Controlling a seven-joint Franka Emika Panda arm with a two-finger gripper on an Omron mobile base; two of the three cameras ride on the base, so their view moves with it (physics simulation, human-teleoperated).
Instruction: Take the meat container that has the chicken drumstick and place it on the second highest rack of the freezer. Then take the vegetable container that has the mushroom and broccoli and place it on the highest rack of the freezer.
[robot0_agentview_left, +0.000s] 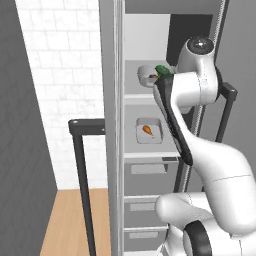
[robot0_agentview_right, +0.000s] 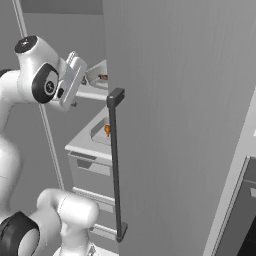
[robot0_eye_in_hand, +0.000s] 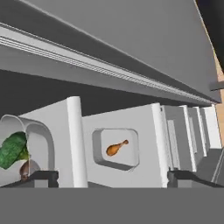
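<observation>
Already the deep rounded grey vegetable container (robot0_agentview_left: 149, 75) sits at the front edge of the tall grey freezer's (robot0_agentview_left: 150, 150) top rack, above the shallow grey meat container (robot0_agentview_left: 149, 131), so the gripper (robot0_eye_in_hand: 112, 178) hangs wide open, empty.

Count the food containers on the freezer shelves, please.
2. The vegetable container, with the broccoli, sits on the upper shelf. The meat container, with the chicken drumstick, sits on the shelf just below. The arm may hide others behind it.
</observation>
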